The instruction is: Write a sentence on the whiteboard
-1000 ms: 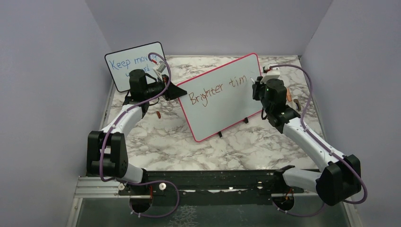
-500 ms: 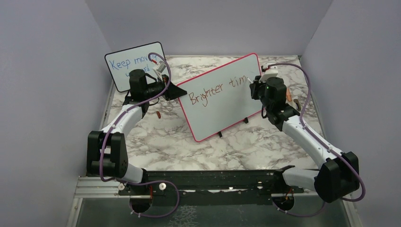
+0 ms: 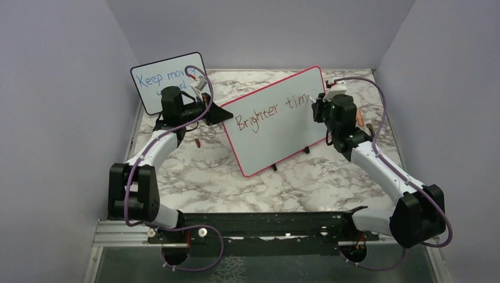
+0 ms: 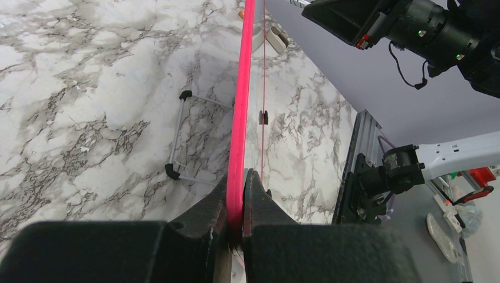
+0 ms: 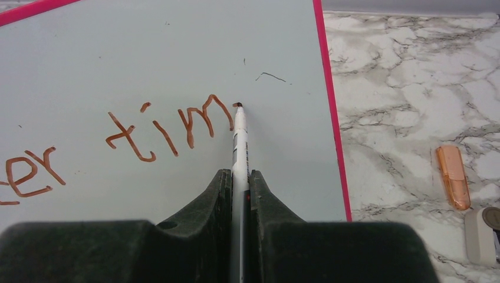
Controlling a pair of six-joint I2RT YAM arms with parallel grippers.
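At the middle of the grey-veined white marble table [image 3: 236, 188] stands the large rectangular whiteboard [image 3: 277, 144], with rounded corners, a thin red-pink frame and small black feet. It is propped upright at a slant, its left end nearer the arms and its right end farther away.

The sentence [image 3: 271, 111] crosses the upper part of the board in reddish-brown handwriting. It reads "Brighter tim" and ends at the letter m.

The right wrist view shows a slim white marker [image 5: 239, 141] with a brown tip. The tip touches the board surface just right of the m's last stroke. The right gripper [image 5: 237, 177] pinches the marker's barrel, its black fingers closed tightly on either side.

At the board's left end, the left gripper [image 4: 237, 183] pinches the red-pink frame edge-on, its black fingers pressed together on it. A thin wire stand [image 4: 177, 135] with black tips rests on the marble behind the board.

To the right of the whiteboard, apart from its frame, an orange cap [image 5: 453, 177] lies on the table.

At the far left stands a small board [image 3: 159, 79] with a black frame and blue handwriting, partly hidden behind the left arm.
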